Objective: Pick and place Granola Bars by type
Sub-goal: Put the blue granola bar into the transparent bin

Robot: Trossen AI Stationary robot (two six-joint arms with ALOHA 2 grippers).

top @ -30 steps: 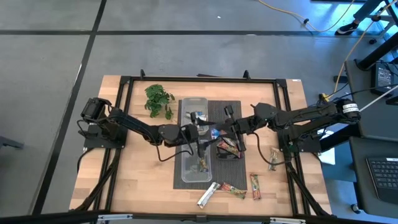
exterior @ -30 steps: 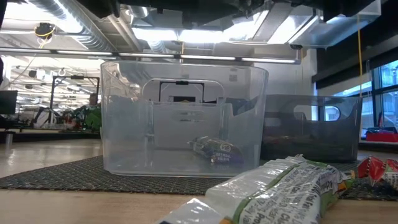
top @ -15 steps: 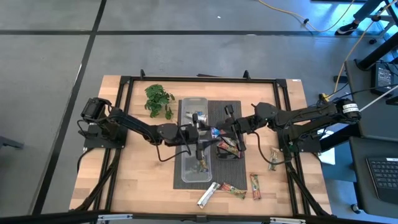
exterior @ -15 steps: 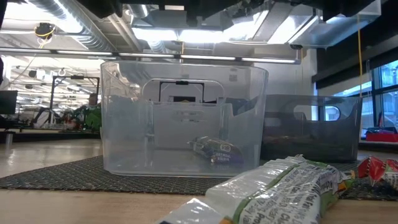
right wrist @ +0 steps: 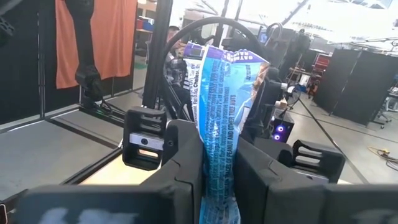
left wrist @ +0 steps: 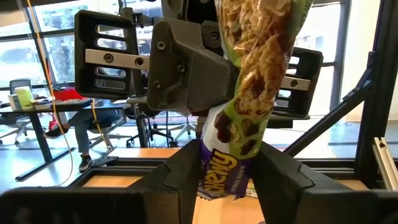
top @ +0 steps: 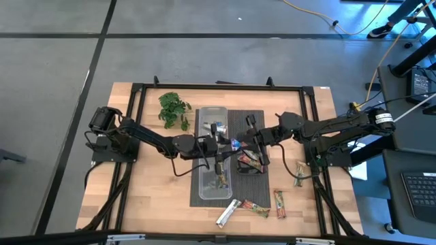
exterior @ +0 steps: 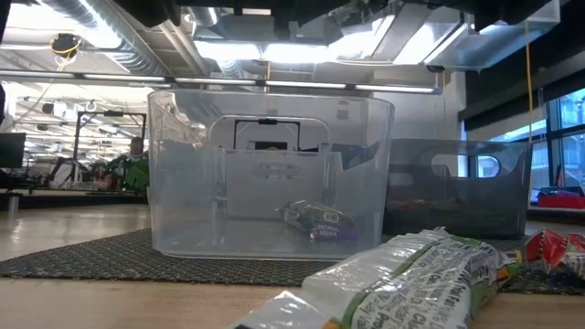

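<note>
One granola bar point(top: 235, 143), purple-blue with a green, granola-printed face, hangs in the air between my two grippers, over the strip between the clear tub point(top: 212, 178) and the dark tub point(top: 251, 163). My left gripper point(left wrist: 221, 173) reaches in from the table's left and my right gripper point(right wrist: 214, 158) from the right. Each is shut on one end of the bar. Inside the clear tub, a blue bar point(exterior: 315, 220) lies on the floor. My left gripper pinches the bar's purple end point(left wrist: 219, 167) between its two fingers, coming in level from the table's left. The bar is clear of the table and runs on past the fingers toward the other gripper. My right gripper pinches the bar's blue printed end point(right wrist: 214, 146) between its two fingers, level from the table's right. The rest of the wrapper sticks out beyond the fingertips, lifted clear.
Both tubs stand on a dark mat point(top: 253, 121). Loose bars lie toward the near edge: a silver one point(top: 227, 213), two red-green ones point(top: 256, 207) point(top: 279, 203), and one by the right rail point(top: 300, 171). A leafy sprig point(top: 174, 109) lies at the far left.
</note>
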